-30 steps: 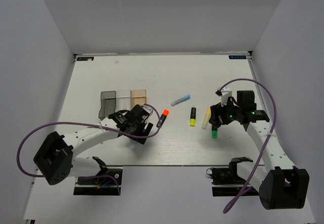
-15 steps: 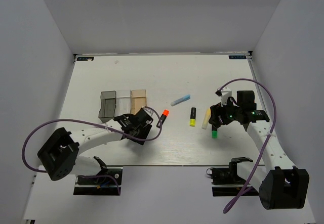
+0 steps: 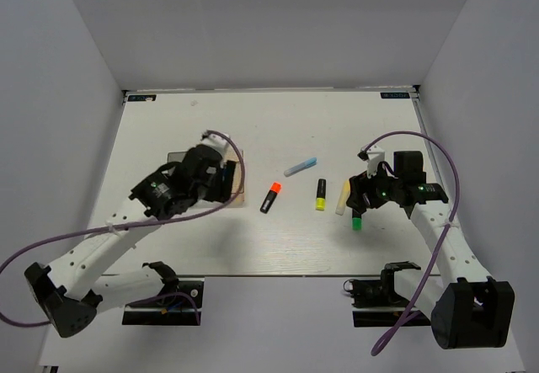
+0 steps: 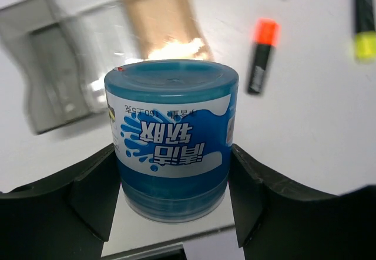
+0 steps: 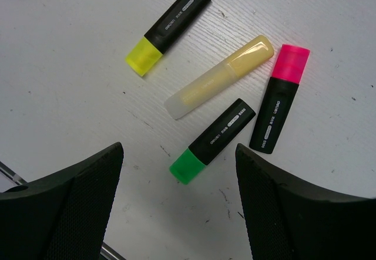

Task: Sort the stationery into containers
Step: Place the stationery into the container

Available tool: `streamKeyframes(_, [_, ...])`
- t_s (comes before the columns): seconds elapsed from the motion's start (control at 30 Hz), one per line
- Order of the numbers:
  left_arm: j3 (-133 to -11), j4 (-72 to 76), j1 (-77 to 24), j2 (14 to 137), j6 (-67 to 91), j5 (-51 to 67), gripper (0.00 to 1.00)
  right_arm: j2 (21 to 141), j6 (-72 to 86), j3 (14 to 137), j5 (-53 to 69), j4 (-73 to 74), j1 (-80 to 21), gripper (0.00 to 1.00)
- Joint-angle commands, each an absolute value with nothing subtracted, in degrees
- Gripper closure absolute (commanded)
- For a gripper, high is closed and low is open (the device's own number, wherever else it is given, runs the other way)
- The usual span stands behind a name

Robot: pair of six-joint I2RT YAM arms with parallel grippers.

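Item 1, containers: grey bin (image 4: 44,60), clear bin (image 4: 106,46) and amber bin (image 4: 161,22), joined in a row on the white table (image 3: 210,120). In the left wrist view they lie beyond the held load, grey to its left, amber straight behind it. From above, the arm covers most of the row.

Item 2, left gripper (image 4: 173,154): clamped on a round tub (image 4: 171,113), blue with a white printed band, one black finger (image 4: 94,195) pressed to each side. The tub is held upside down, base up, off the table.

Item 3, orange-capped marker (image 3: 269,197): flat on the table, to the right of the left gripper and apart from it.

Item 4, pale blue stick (image 3: 301,167): further right and further from the bases, lying alone.

Item 5, yellow-capped marker (image 5: 168,28): ahead and left of the right gripper, cap toward it.

Item 6, cream stick (image 5: 218,76): just beside the yellow-capped marker, roughly parallel, nearer the right gripper.

Item 7, green-capped marker (image 5: 212,141): closest to the right gripper, its cap in line with the gap between the fingers.

Item 8, pink-capped marker (image 5: 279,98): just right of the green-capped marker, their black ends nearly meeting.

Item 9, right gripper (image 5: 178,160): jaws spread wide, nothing between them, poised over the cluster of items 5 to 8
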State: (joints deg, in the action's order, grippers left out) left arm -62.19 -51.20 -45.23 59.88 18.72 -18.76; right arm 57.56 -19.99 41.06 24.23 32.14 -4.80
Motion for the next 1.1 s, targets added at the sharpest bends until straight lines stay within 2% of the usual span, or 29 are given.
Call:
streamKeyframes(0.0, [-65.83, -56.16, -36.14, 61.95, 16.79, -23.82, 1.0, 56.43, -20.3, 43.59, 25.49, 32.87, -5.01, 0.21])
streamKeyframes(0.17, [-66.1, -53.63, -16.21, 67.23, 15.91, -16.27, 1.0, 56.25, -20.3, 43.42, 25.66, 33.13, -4.83, 0.21])
streamKeyframes(0.27, [-65.13, -50.81, -9.52, 70.57, 14.86, -12.84, 1.0, 55.99, -20.21, 43.33, 25.66, 33.13, -4.84, 0.21])
streamKeyframes(0.73, [-69.79, -47.55, -5.54, 86.74, 12.57, -11.42, 1.0, 56.69, -20.74, 43.33, 25.58, 33.39, -4.83, 0.21])
streamKeyframes(0.9, [-69.79, -47.02, -5.54, 89.56, 12.3, -12.39, 0.87, 56.86, -20.92, 43.33, 25.58, 33.05, -5.01, 0.21])
streamKeyframes(0.93, [-69.7, -46.93, -5.54, 89.82, 12.3, -12.48, 0.75, 56.87, -21.0, 43.42, 25.58, 33.22, -4.84, 0.21])
streamKeyframes(1.03, [-69.52, -46.93, -5.45, 90.26, 12.22, -12.48, 0.62, 57.13, -21.09, 43.33, 25.49, 32.96, -4.84, 0.21])
streamKeyframes(1.07, [-69.09, -46.85, -5.45, 90.26, 12.3, -12.39, 0.51, 57.04, -21.18, 43.33, 25.49, 33.05, -4.83, 0.21])
